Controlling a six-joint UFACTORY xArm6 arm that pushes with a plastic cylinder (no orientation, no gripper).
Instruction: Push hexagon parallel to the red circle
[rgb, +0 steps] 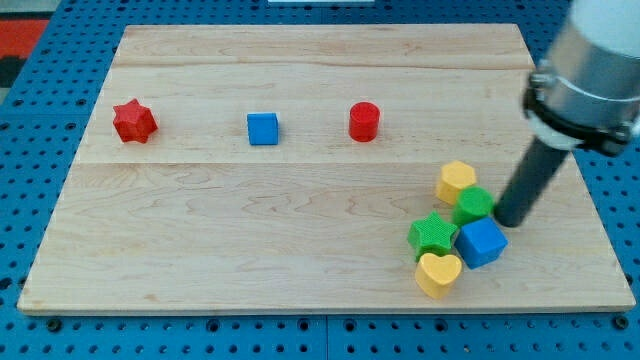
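The red circle (364, 121) stands at the board's upper middle. A yellow hexagon (455, 181) lies at the lower right, at the top of a cluster. Touching it below right is a green round block (474, 205). Under these lie a green star (433, 234), a blue cube (481, 242) and a yellow heart (438, 274). My tip (510, 221) rests on the board just right of the green round block and above the blue cube, right of and below the hexagon.
A red star (133, 121) sits at the upper left and a blue cube (263, 128) between it and the red circle. The wooden board (250, 230) ends close to the cluster at the right and bottom edges.
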